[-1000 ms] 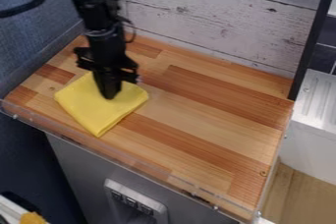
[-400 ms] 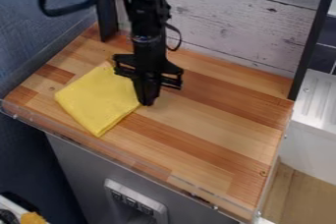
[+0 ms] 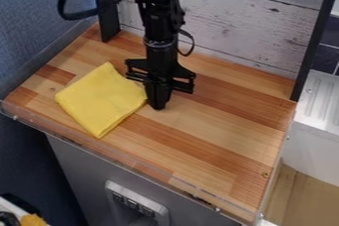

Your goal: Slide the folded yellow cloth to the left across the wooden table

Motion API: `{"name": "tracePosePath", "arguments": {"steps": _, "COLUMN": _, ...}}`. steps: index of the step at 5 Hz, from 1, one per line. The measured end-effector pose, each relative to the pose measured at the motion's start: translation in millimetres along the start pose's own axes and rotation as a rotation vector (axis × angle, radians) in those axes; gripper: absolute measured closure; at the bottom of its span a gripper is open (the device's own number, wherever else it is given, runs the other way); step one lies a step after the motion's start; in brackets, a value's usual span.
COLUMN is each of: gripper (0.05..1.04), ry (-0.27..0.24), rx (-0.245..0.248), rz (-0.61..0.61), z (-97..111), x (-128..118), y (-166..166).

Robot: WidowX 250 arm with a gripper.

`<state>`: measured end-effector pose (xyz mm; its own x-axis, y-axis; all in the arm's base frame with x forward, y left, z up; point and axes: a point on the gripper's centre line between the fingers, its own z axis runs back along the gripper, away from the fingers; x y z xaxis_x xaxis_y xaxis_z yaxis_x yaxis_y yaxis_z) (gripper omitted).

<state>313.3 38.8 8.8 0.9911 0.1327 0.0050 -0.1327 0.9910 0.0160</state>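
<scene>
Hanging down over wooden tabletop (image 3: 218, 136), with gripper (image 3: 157, 107) pressed together at the fingertips. Right beside it, toward blue wall (image 3: 39, 27): yellow cloth (image 3: 99, 101), folded, lying flat; contact unclear. Nearly square, turned like a diamond: one corner at the hand, opposite one at blue-wall side, others toward front edge and plank wall (image 3: 232, 27). Seems longest along that front-to-back diagonal. Behind the hand, farther off: black post (image 3: 107, 12), then plank wall.
</scene>
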Motion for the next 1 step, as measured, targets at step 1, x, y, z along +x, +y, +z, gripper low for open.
{"name": "tracePosePath", "arguments": {"steps": 1, "gripper": 1.02, "ry": -0.01, "rx": -0.004, "rz": -0.014, "z": -0.2, "x": 1.5, "y": 14.8}}
